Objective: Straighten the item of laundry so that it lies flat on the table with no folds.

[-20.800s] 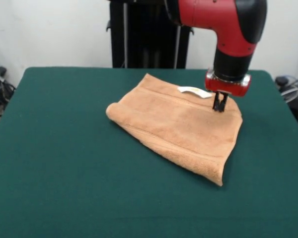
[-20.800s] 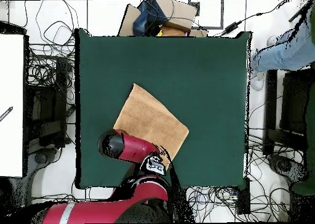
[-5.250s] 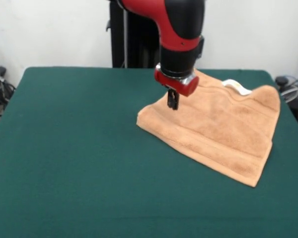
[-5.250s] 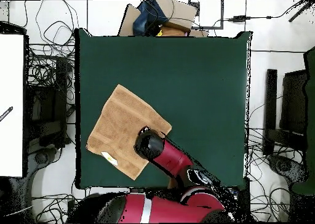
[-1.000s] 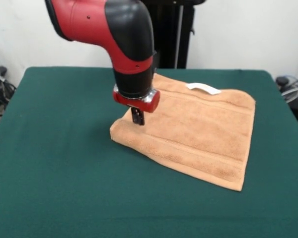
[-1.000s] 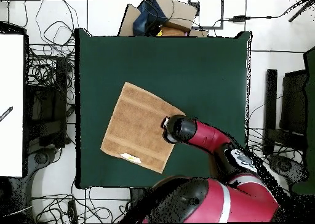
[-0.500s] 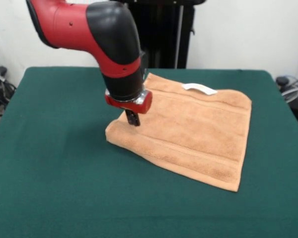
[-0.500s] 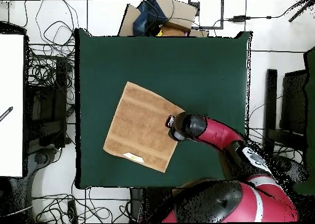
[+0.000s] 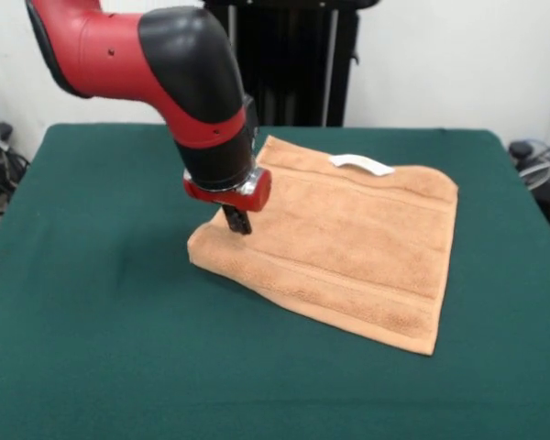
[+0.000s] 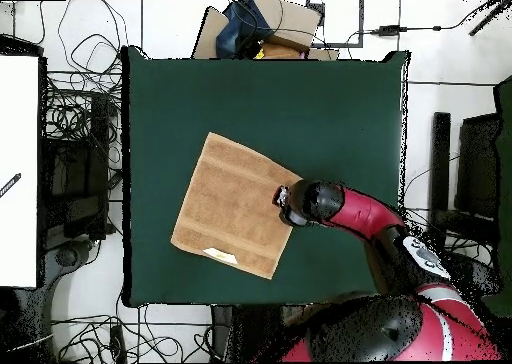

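Front view: gripper (image 9: 237, 223) pinched narrow on left corner of towel (image 9: 339, 246), dragged further left than half second ago; cloth nearly flat on table (image 9: 92, 302). Overhead view: towel (image 10: 232, 202) squarer, left-of-centre; last fold almost gone.

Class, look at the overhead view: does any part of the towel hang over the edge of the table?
No. The towel lies wholly on the table, with green top showing on all four sides.
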Tool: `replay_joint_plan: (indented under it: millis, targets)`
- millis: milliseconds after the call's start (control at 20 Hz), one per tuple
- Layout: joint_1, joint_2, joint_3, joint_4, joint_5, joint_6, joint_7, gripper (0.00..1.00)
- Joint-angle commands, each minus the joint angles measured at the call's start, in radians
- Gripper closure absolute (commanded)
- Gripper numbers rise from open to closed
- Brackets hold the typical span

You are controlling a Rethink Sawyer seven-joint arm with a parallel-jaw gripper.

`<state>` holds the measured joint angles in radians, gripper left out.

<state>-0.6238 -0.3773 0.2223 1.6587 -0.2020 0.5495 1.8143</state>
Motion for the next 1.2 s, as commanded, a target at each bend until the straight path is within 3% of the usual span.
replay_joint_plan:
  millis: [50,600,1200]
  targets:
    - [-0.073,0.052,0.041,-0.174,-0.137,-0.070,-0.155,1.00]
    - [-0.105,0.023,0.076,-0.176,-0.225,-0.021,-0.158,1.00]
    - [-0.151,0.041,0.128,-0.261,-0.320,0.089,-0.257,1.00]
